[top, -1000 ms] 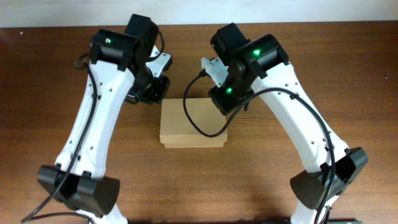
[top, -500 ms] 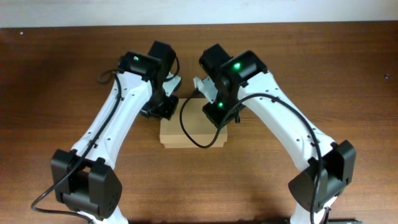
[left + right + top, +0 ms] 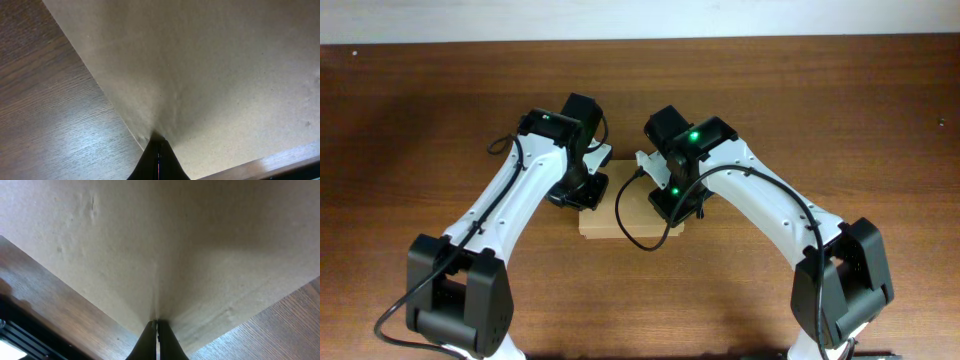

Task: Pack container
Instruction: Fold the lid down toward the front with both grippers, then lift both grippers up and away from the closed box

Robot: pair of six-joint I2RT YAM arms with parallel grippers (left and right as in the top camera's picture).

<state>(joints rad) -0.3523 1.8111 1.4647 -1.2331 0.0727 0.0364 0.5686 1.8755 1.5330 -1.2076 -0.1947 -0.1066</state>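
Observation:
The container (image 3: 620, 215) is a tan cardboard box with its flap lid closed, lying flat on the wooden table. My left gripper (image 3: 582, 196) is shut, with its tips pressed on the lid near the box's left edge. In the left wrist view the closed fingertips (image 3: 159, 144) touch the cardboard (image 3: 210, 65). My right gripper (image 3: 672, 206) is shut, and its tips rest on the right part of the lid. In the right wrist view the closed fingers (image 3: 156, 326) meet the cardboard (image 3: 175, 240). The box's inside is hidden.
The wooden table (image 3: 880, 120) surrounds the box on all sides. Both arms arch over the box from the front, and a black cable (image 3: 625, 225) loops over the lid.
Both grippers have moved forward and down onto the box lid, the left one coming from behind the box's back left corner. The box has stayed in place.

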